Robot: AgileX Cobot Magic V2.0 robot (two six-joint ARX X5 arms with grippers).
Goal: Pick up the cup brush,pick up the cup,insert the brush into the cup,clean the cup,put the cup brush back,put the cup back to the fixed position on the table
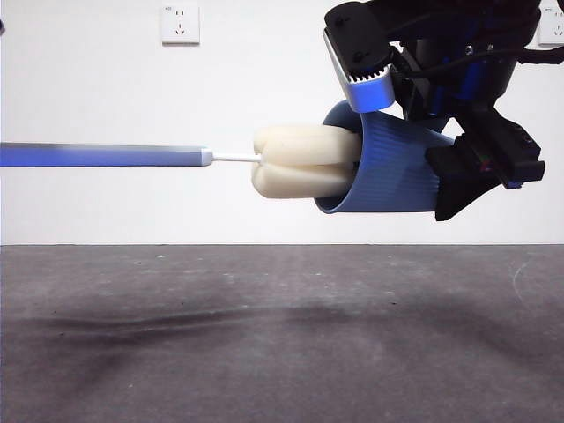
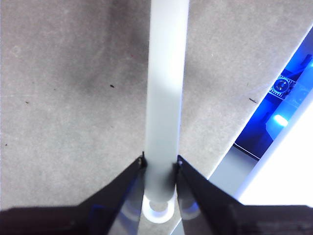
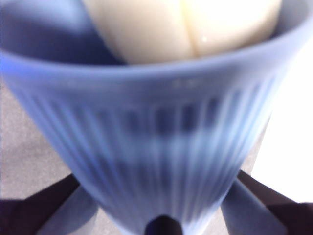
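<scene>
Both grippers are busy, and everything is up in the air above the table point(image 1: 282, 335). Right gripper point(image 1: 458, 163) comes in from the upper right, jaws clamped on the base end of the blue ribbed cup point(image 1: 397, 172), which lies tipped on its side with its mouth facing left. Left gripper point(image 2: 160, 169) has its two black jaws pinched on the pale handle of the cup brush point(image 2: 166, 83) — the handle runs level in from the left edge of the front view. Cream-yellow sponge head point(image 1: 304, 163) sits at the cup's mouth, its far end just inside the rim, most of it still showing outside; the right wrist view has the lobes filling the opening. Thin white stem point(image 1: 236, 159) joins head to handle.

Down below — dark grey-brown matte surface, scuffed, with long soft shadows smeared across it. Behind, a plain white wall point(image 1: 106, 203) meets the table's back edge, with a white socket plate point(image 1: 180, 24) high on it.
</scene>
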